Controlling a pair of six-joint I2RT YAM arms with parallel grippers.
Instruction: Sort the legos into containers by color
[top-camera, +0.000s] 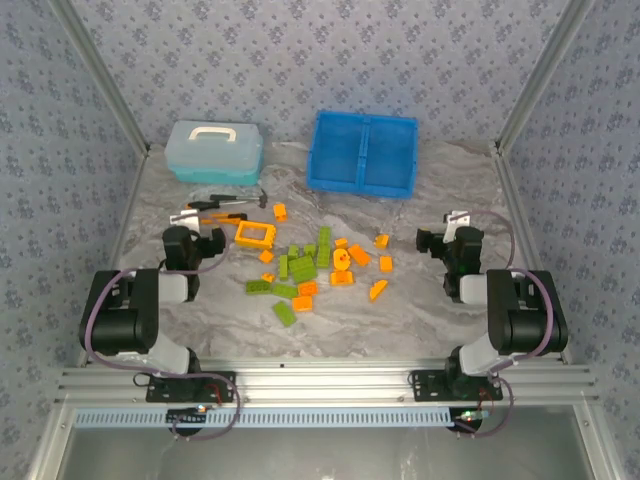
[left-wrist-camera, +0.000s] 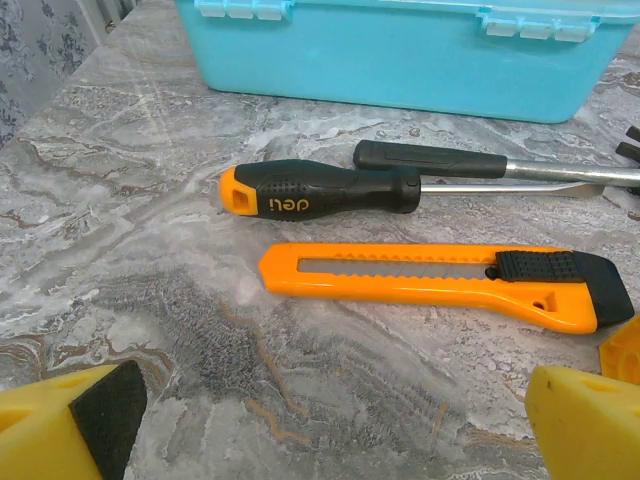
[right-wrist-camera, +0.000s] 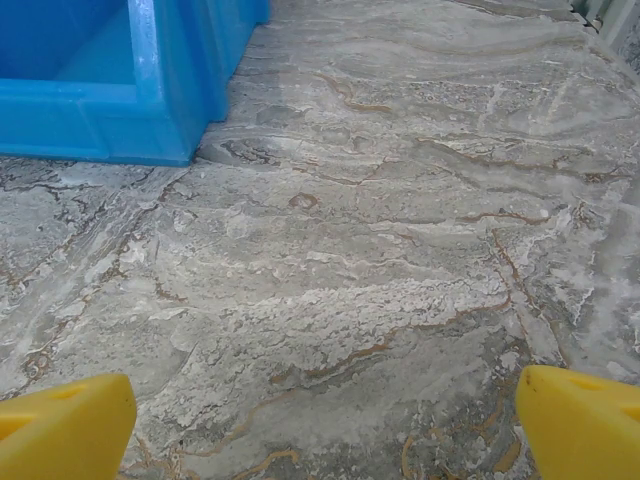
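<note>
You see the left gripper (left-wrist-camera: 320, 435) spread wide over the grey marbled tabletop (left-wrist-camera: 120, 260). Ahead lies an orange plastic utility knife with a black slider (left-wrist-camera: 420, 280). Beyond it are a black-and-orange-handled screwdriver (left-wrist-camera: 320, 190), a black-gripped steel-shafted tool (left-wrist-camera: 450, 160) and a turquoise plastic lidded box (left-wrist-camera: 400, 60).

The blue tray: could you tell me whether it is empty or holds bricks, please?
Empty: both tray compartments show bare blue floor; the bricks lie out on the table.

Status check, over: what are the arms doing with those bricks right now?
Left gripper open, empty, facing utility knife. Right gripper open, empty, near blue tray. Legos loose mid-table, none in tray.
</note>
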